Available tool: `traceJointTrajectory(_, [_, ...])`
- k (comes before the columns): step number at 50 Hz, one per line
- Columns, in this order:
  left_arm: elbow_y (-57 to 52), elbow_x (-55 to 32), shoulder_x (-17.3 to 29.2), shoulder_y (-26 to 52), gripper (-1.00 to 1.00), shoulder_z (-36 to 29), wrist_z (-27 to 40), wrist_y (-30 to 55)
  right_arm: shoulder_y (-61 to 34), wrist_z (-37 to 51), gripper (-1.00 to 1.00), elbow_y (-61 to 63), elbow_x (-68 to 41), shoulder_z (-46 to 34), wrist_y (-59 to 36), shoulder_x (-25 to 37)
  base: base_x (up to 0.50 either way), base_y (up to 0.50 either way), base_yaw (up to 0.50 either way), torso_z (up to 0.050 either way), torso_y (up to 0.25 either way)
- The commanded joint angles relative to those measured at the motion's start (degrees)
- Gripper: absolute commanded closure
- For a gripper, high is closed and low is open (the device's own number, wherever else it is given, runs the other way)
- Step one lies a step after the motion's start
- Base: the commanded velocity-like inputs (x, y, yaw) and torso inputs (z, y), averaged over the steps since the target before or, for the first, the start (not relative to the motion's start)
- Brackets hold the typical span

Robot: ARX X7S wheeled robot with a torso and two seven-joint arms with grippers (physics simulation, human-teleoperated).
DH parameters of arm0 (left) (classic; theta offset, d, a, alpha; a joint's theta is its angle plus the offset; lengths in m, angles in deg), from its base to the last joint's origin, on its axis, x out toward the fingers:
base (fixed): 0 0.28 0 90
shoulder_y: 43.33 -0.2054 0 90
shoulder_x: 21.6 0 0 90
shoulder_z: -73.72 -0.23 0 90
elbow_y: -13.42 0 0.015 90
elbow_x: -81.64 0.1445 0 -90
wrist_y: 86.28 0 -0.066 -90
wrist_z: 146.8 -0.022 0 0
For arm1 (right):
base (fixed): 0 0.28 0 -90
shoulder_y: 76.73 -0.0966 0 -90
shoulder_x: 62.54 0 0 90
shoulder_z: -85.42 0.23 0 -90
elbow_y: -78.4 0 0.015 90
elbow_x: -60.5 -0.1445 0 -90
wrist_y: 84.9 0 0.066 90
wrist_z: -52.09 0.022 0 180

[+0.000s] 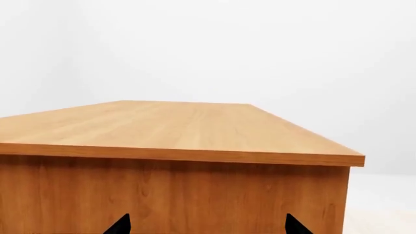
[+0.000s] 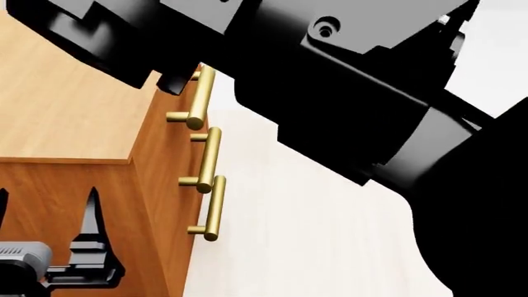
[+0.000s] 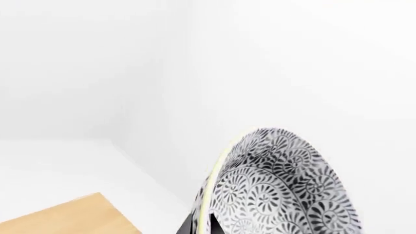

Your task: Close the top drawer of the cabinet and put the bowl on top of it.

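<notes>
A: So, how far had it got? Start with the cabinet.

B: It filled the left of the head view, its flat top bare as far as I could see. All three brass handles lined up in one column down the front, so I judged the top drawer was shut, or very nearly. Its front sat level with the two below it.

A: And the right arm?

B: Huge and black across the head view, raised above and beside the cabinet front. Its claw was out of that view.

A: The bowl?

B: Held up in the right wrist view, touching the right claw, tilted on edge, with the dark fingers clenched on its rim. A corner of the cabinet top lay below and off to one side of that claw, well apart.

A: So the bowl was not down yet.

B: No. That step was left: carry it over the top, level it, set it down, let go.

A: The left claw?

B: Released, holding nothing, tips spread, just in front of the cabinet's side and below its top edge.
</notes>
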Motion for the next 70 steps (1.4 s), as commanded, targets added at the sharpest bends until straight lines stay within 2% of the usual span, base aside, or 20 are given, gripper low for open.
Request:
traceJointTrajectory(1, [0.5,-0.2,0.1,0.1,-1.0,0.1,0.1,-0.1,3.2,-1.9,1.0,5.0,3.6,-1.4,1.4,-0.2,0.0,0.0,0.0,0.0,0.0])
traceJointTrajectory(26, [3.0,-0.1,-0.2,-0.1,-1.0,-0.2,-0.6,-2.2,13.4,-4.3,1.0,11.5,10.8,-1.2,1.4,-0.2,0.0,0.0,0.0,0.0,0.0])
traceJointTrajectory(44, [4.3,-0.4,-0.2,-0.5,-1.0,0.0,-1.0,-3.7,19.7,-5.8,1.0,11.5,15.7,-1.0,0.0,-0.2,0.0,0.0,0.0,0.0,0.001])
traceJointTrajectory(68, [4.9,-1.0,-0.1,-0.6,-1.0,0.2,-0.9,-4.2,23.6,-7.4,1.0,12.6,19.3,-0.9,-1.8,-0.2,0.0,0.0,0.0,0.0,0.0])
traceJointTrajectory(69, [4.8,-1.1,-0.1,-0.6,-1.0,0.2,-0.9,-4.2,23.3,-7.5,-1.0,13.0,19.6,-0.9,-2.7,-0.2,0.0,0.0,0.0,0.0,0.0])
traceJointTrajectory(70, [4.9,-1.0,-0.1,-0.6,-1.0,0.2,-0.9,-4.3,23.2,-7.1,-1.0,13.0,19.4,-0.9,-2.6,-0.2,0.0,0.0,0.0,0.0,0.0])
